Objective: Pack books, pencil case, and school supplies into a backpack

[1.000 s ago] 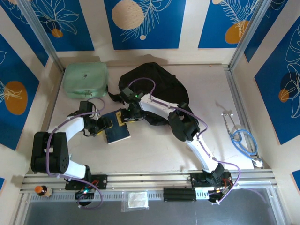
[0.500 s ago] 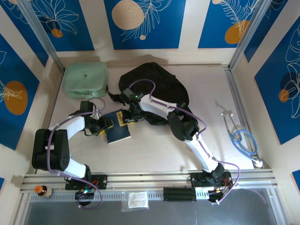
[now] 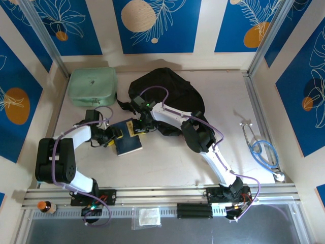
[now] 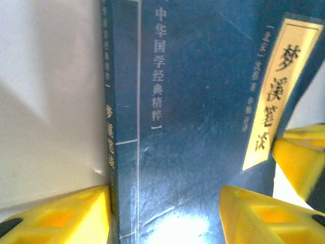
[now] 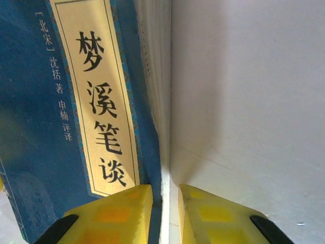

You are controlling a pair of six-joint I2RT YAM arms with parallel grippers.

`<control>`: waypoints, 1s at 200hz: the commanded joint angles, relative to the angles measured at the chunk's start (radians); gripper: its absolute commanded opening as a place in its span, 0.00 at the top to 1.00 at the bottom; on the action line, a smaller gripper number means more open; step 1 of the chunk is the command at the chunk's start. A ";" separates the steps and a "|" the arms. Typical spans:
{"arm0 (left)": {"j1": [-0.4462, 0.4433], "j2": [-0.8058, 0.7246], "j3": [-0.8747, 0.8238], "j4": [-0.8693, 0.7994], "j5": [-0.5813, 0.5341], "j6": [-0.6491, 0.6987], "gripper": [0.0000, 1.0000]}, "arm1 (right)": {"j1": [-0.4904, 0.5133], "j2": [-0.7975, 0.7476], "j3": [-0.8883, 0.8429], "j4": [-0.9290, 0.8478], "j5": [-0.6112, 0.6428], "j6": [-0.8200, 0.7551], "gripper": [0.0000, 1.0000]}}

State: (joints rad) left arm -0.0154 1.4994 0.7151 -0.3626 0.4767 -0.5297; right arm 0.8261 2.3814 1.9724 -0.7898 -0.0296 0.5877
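Backpack (image 3: 167,94) lies by the far edge of the table (image 3: 167,168); packing looks far from done. We see the book (image 3: 127,140) flat beside it, right gripper (image 5: 165,203) pinching its page edge, left gripper (image 4: 162,213) half open astride its spine, case (image 3: 92,86) in the far-left corner.

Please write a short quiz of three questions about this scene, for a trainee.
1. True or false: the dark blue book is already inside the backpack.
2. Which has its fingers wider apart, the left gripper or the right gripper?
3. What lies at the far left corner of the table? A the mint green case; B a red cup; C a laptop.
Key: 1 false; 2 the left gripper; 3 A.
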 commanded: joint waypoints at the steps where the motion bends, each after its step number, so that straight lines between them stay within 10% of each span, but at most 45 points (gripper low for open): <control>1: -0.008 -0.087 0.004 0.060 0.197 -0.031 0.46 | -0.004 0.033 -0.027 -0.038 0.010 0.009 0.79; 146: -0.007 -0.057 -0.015 0.129 0.232 -0.082 0.72 | -0.018 0.025 -0.049 -0.033 0.026 0.009 0.81; 200: 0.015 -0.075 0.022 0.012 0.109 -0.008 0.96 | -0.061 -0.163 -0.123 0.045 -0.034 -0.022 0.79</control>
State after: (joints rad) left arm -0.0162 1.4376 0.7033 -0.2699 0.6563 -0.5945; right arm 0.7895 2.3451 1.9217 -0.7696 -0.0280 0.5842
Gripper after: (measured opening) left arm 0.108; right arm 0.198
